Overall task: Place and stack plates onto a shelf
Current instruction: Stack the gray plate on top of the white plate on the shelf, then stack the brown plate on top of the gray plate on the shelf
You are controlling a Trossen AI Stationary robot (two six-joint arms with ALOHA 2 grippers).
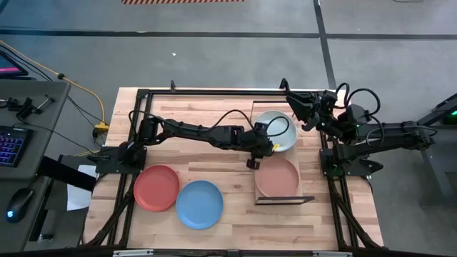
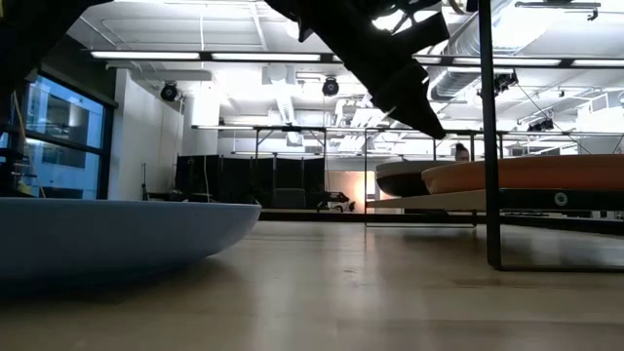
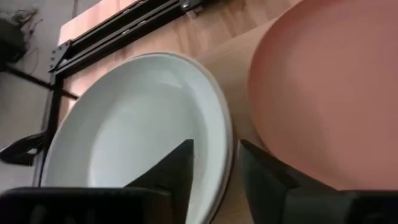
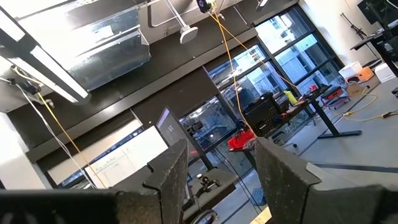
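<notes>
The shelf (image 1: 261,187) stands on the table's right half. On its far end lies a pale mint plate (image 3: 137,124), and a second pale rim shows under its edge. A salmon pink plate (image 3: 329,81) lies on the shelf's near end. My left gripper (image 3: 216,144) is open, slanting down over the shelf between the two. One finger is over the mint plate's inside and the other outside its rim. A coral red plate (image 1: 156,188) and a blue plate (image 1: 200,204) rest flat on the table at the near left. My right gripper (image 4: 221,146) is open, raised at the far right and pointing up into the room.
A black metal frame (image 1: 207,91) runs along the table's far edge and down both sides. The shelf's black end frame (image 2: 492,146) stands upright near the pink plate. Bare wood lies between the blue plate and the shelf. A keyboard (image 1: 11,146) sits off the table at the left.
</notes>
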